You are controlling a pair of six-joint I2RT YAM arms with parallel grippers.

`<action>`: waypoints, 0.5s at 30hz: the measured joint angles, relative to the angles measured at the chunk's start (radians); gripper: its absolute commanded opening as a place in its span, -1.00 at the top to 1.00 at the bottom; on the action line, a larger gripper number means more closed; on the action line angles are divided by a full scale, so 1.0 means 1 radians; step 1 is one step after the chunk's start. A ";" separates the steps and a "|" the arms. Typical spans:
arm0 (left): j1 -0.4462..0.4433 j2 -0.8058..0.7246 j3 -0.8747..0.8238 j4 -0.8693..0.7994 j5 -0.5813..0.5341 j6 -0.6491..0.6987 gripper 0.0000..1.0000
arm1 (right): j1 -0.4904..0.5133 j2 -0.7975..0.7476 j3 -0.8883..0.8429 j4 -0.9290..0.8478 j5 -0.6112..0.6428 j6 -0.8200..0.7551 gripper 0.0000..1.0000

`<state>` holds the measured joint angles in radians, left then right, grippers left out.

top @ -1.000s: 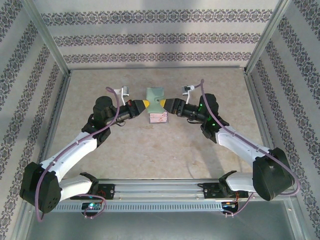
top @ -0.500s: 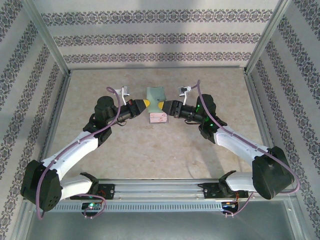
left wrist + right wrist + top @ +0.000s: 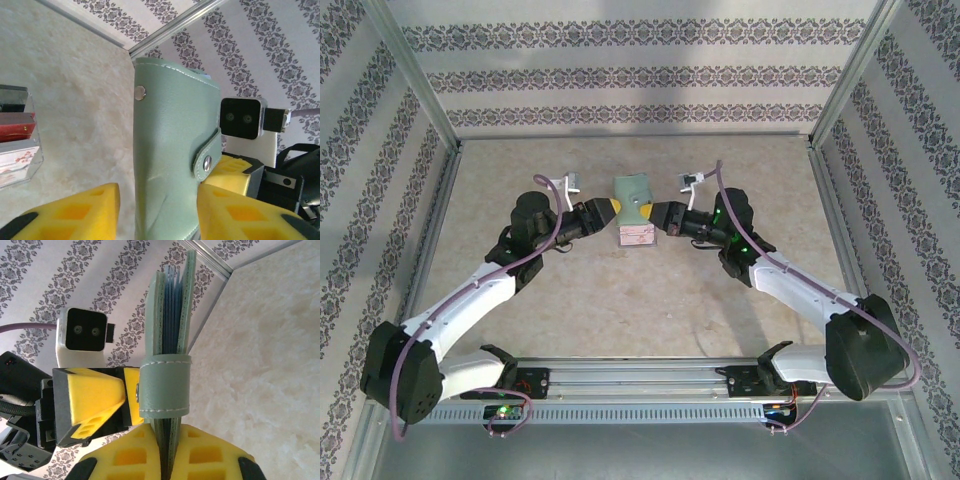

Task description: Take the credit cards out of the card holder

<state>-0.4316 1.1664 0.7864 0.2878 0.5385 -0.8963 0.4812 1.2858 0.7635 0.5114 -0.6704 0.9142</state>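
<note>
The wallet [image 3: 632, 192] stands on edge over the back middle of the table [image 3: 620, 310], between the two claws, which meet it from either side. The right claw [image 3: 651, 211] is clamped on it: in the right wrist view its two yellow fingers [image 3: 210, 455] press together on the wallet's [image 3: 167, 315] near edge, with no gap on either side of the panels. The left claw [image 3: 611, 209] has its jaws apart around the wallet. In the left wrist view the wallet's [image 3: 170, 160] grey-green outer panel rises between the yellow fingers [image 3: 70, 212], with bare table showing between the left one and the panel, while the right one sits just beside the panel's other edge; I cannot tell whether it touches. A strap [image 3: 165, 385] with a metal snap wraps round the wallet's edge just above the right claw's [image 3: 167, 445] fingers, and past it the two panels fan slightly open, showing bluish pockets between them. I cannot tell whether any card sits in those pockets. Some cards [image 3: 637, 236] lie stacked in a clear tray on the table just in front of the wallet and apart from it; in the left wrist view the stack [image 3: 17, 132] shows a dark grey, a red and a pale card. I cannot tell whether the wallet's lower edge rests on the table
</note>
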 measured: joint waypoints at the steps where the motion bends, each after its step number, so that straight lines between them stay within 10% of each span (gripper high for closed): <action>1: 0.002 -0.014 0.005 -0.017 -0.003 0.013 -0.30 | -0.014 -0.012 -0.005 -0.005 -0.007 0.000 1.00; 6: 0.026 -0.097 0.013 -0.034 -0.008 0.044 -0.63 | -0.097 -0.076 -0.028 0.012 -0.068 0.022 1.00; 15: 0.032 -0.048 0.039 0.179 0.128 -0.033 -0.64 | -0.143 -0.145 -0.040 0.149 -0.196 0.158 0.99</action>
<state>-0.3996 1.1179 0.8257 0.4667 0.6666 -0.9291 0.3386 1.1412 0.7238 0.6601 -0.8669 1.0725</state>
